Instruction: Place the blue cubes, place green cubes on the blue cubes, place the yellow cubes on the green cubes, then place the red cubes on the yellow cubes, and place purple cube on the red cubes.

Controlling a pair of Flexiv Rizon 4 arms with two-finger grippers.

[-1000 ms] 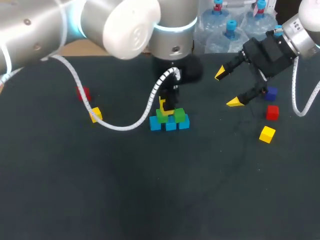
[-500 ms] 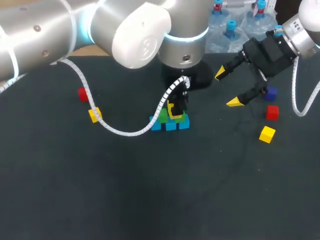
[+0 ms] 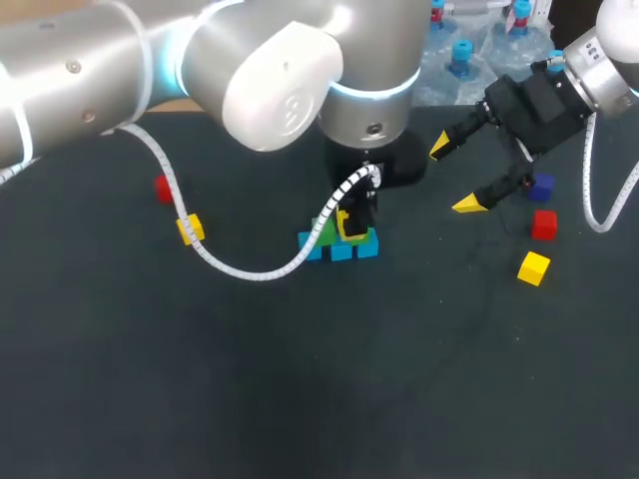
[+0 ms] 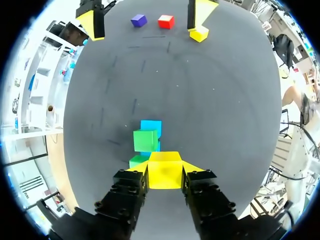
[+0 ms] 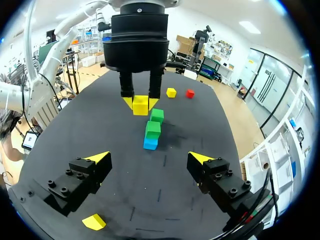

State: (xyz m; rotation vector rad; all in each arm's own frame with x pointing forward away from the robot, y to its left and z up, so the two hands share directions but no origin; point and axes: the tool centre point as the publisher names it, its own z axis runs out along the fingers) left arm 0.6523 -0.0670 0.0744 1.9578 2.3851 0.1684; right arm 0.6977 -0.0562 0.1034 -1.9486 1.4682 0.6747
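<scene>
Your left jaws: clenched on small yellow cube (image 4: pixel 164 170), lowered toward small green cubes (image 4: pixel 145 140) beneath | right jaws: released, empty | yellow layer starting.

The bench (image 3: pixel 200 379) has a dark, matt top that looks like cloth, faintly streaked. The left arm (image 3: pixel 80 70) wears a smooth silver-grey shell with a satin sheen, and its joint cap (image 3: pixel 285 90) is glossy white. The coiled cable (image 3: pixel 255 274) looks like white plastic. The yellow cube (image 4: pixel 164 172) in the left jaws, the green cubes (image 5: pixel 153 129) and the blue cubes (image 5: pixel 150 144) are smooth and matt. The right jaws' 2 fingers (image 5: pixel 75 182) are matt black with bolt heads, their fingertips (image 5: pixel 99 158) smooth yellow plastic.
</scene>
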